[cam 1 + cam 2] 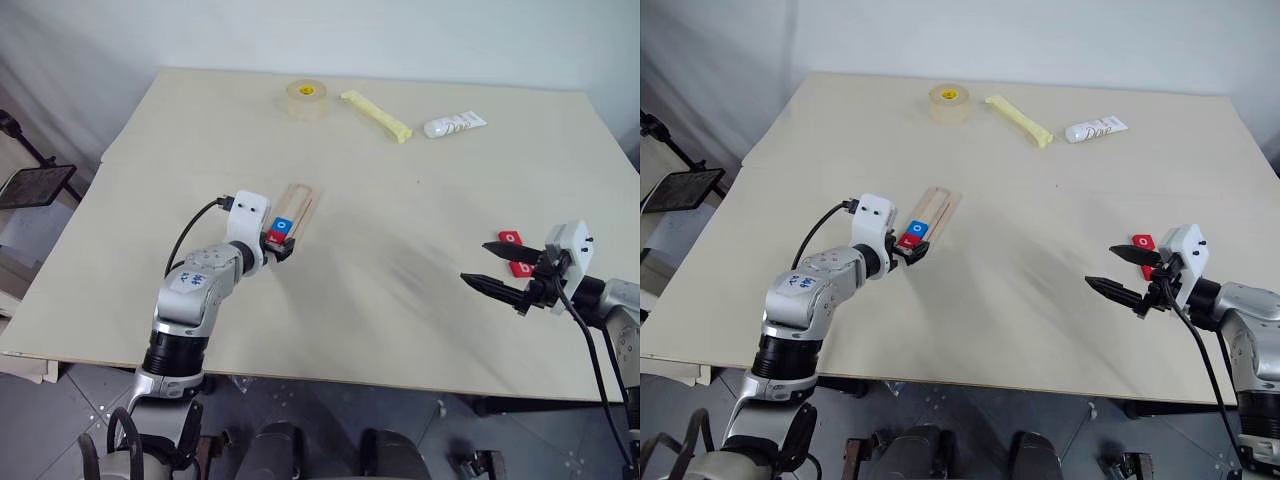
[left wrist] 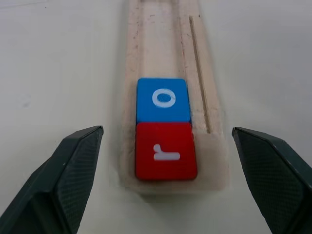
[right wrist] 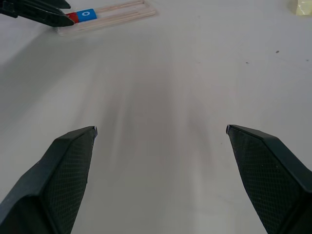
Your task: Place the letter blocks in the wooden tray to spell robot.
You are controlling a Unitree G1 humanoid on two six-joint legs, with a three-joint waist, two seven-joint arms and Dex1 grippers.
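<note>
The left end effector [image 2: 165, 180] hangs released at the near end of the wooden tray [image 2: 165, 58], its two black fingers spread to either side of that end and gripping nothing. Straight ahead of it in the groove lie two letter blocks touching end to end: a red tile reading "r" [image 2: 165, 150] nearest the fingers, then a blue tile reading "o" [image 2: 163, 100]. The tray's long axis runs on away from the end effector in nearly the line it points along, and the rest of the groove is bare. The right end effector [image 1: 1123, 270] is also released, empty, over bare desk [image 1: 400, 200] well apart from the tray. Just beside it lie two red tiles [image 1: 516, 253], one marked "o", so the right arm is by far the nearer to them. At the far edge lies a white tube reading "Dove" [image 1: 1095, 129].
</note>
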